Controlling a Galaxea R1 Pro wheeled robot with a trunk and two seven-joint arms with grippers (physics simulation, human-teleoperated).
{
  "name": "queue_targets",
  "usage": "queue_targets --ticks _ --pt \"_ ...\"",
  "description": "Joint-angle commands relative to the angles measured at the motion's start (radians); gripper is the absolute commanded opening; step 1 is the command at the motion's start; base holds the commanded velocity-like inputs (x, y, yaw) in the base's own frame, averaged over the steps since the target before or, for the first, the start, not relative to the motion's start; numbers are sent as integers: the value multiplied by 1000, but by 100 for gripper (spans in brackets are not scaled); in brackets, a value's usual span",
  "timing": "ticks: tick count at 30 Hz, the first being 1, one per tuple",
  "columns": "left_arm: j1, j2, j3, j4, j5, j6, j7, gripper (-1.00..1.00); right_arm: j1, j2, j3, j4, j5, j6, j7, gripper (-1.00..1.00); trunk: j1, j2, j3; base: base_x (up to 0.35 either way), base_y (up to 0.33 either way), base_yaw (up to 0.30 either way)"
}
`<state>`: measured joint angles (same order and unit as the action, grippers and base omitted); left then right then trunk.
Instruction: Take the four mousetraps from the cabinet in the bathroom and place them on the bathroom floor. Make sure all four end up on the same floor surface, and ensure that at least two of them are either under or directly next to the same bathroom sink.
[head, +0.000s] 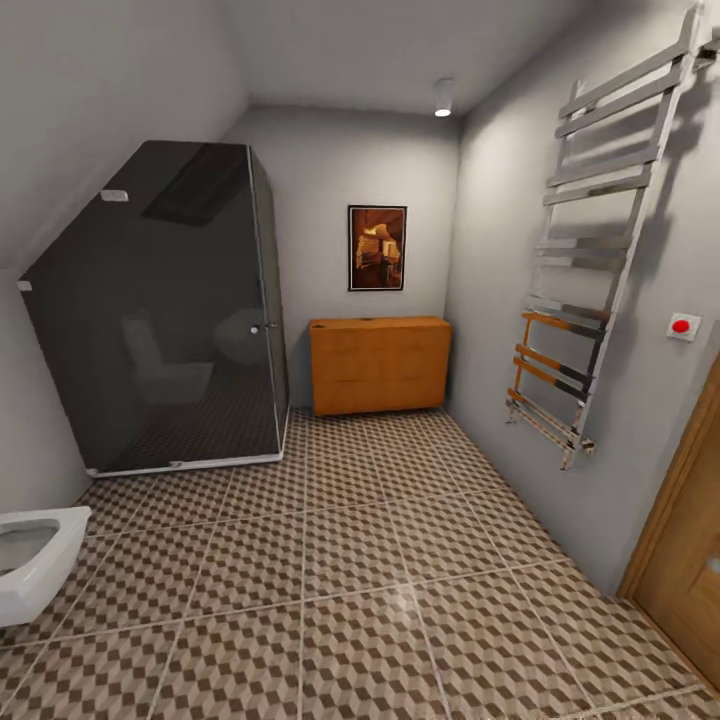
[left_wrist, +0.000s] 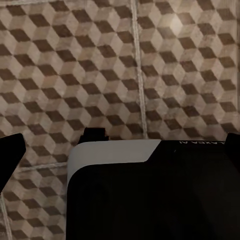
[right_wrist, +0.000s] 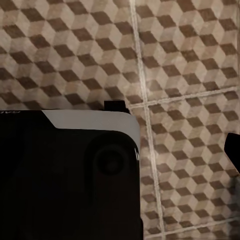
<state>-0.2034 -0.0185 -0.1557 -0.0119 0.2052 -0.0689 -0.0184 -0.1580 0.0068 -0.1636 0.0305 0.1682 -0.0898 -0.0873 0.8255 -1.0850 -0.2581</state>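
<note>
Mousetraps lie out on top of the orange-brown cabinet (head: 379, 364) against the far wall past the tiled bathroom floor (head: 400, 560), and I cannot tell if either tool is wide or narrow.

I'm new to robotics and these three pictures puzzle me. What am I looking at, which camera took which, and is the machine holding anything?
These are simulator renders from a wheeled robot with two arms. The big picture comes from its head camera, looking into a bathroom: an orange-brown cabinet against the far wall, a dark glass shower, a toilet at the left edge, a towel rail on the right wall, and a cube-patterned tile floor. The two small pictures come from cameras on the left and right wrists, both aimed down at that floor past the robot's own dark body. Nothing held is visible, and the mousetraps show only faintly, on top of the cabinet.
</note>
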Motion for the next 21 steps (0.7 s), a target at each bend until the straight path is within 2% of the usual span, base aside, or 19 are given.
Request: queue_targets --ticks 1,9,14,21 --pt "-1 0 -8 1 11 -4 -2 100 -2 0 -8 3 7 -5 -5 100 0 -1 -1 0 0 -296" --pt "-1 0 -8 1 8 -3 -2 100 -2 -1 -8 3 -23 -5 -5 100 0 -1 -1 0 0 -241" --pt "0 0 -8 0 6 2 -1 100 -2 -2 -8 3 -31 -5 -5 100 0 -1 -1 67 0 -71" --pt "-1 0 -9 0 7 9 6 100 -2 -2 -8 3 -34 -5 -5 100 0 -1 -1 236 0 -21"
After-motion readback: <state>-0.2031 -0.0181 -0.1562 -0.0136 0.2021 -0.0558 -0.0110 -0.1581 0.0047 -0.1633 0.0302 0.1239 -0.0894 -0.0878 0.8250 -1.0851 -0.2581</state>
